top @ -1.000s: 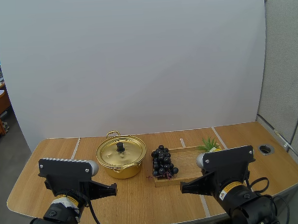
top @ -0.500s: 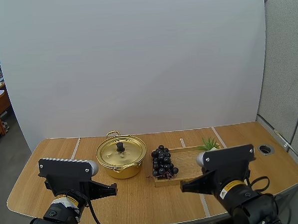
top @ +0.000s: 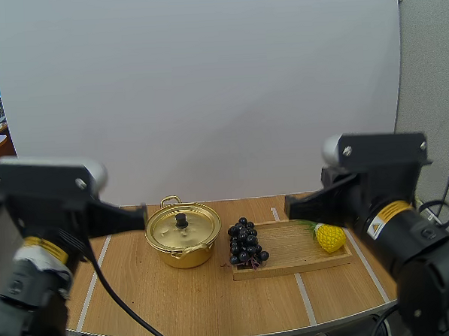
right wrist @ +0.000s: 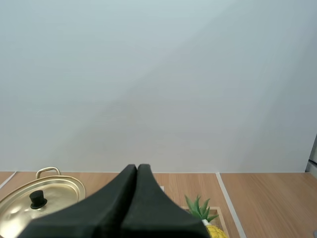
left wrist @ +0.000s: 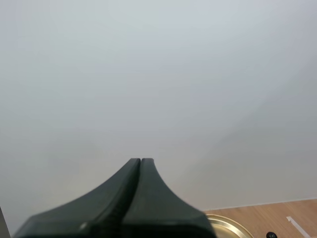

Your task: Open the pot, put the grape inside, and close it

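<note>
A gold pot (top: 183, 236) stands left of centre on the table, its lid (top: 181, 226) on, with a black knob (top: 181, 219). Just to its right a bunch of dark grapes (top: 245, 244) lies at the left end of a wooden tray (top: 289, 247). My left gripper (left wrist: 140, 161) is shut, its fingers together as one wedge, high above the table, with the pot's rim (left wrist: 229, 226) below it. My right gripper (right wrist: 137, 167) is shut too, raised above the table; the pot lid (right wrist: 37, 201) and a small pineapple (right wrist: 210, 225) show below it.
A small yellow pineapple (top: 327, 235) with green leaves lies on the tray's right part. White tape lines (top: 300, 292) run across the wooden tabletop. Both arms (top: 54, 222) (top: 377, 198) stand raised at the near side, left and right of the pot and tray.
Both arms have risen from low at the table's front edge to well above it. The pot, grapes and tray have not moved. The pineapple's yellow body now shows.
</note>
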